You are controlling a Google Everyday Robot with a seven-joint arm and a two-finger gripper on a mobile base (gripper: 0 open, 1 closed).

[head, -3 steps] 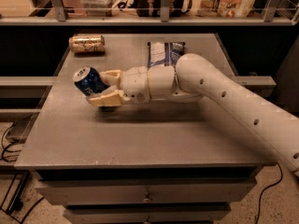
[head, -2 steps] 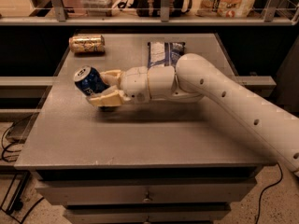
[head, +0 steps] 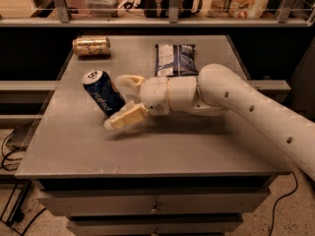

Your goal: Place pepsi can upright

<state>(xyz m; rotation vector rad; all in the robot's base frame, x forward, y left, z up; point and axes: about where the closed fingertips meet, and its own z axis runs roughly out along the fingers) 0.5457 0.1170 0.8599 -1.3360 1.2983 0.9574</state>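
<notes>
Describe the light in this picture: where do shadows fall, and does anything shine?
Camera view: warm, dim light from above. The pincer, open beside the tilted blue can on the left part of the table, throws a soft shadow on the surface just below it. The can's silver top gives a small glint. The gap under the back shelf is dark.

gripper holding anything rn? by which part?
No: the gripper is open, with the pepsi can beside its jaws, not held. The can is tilted, top end up-left.
</notes>
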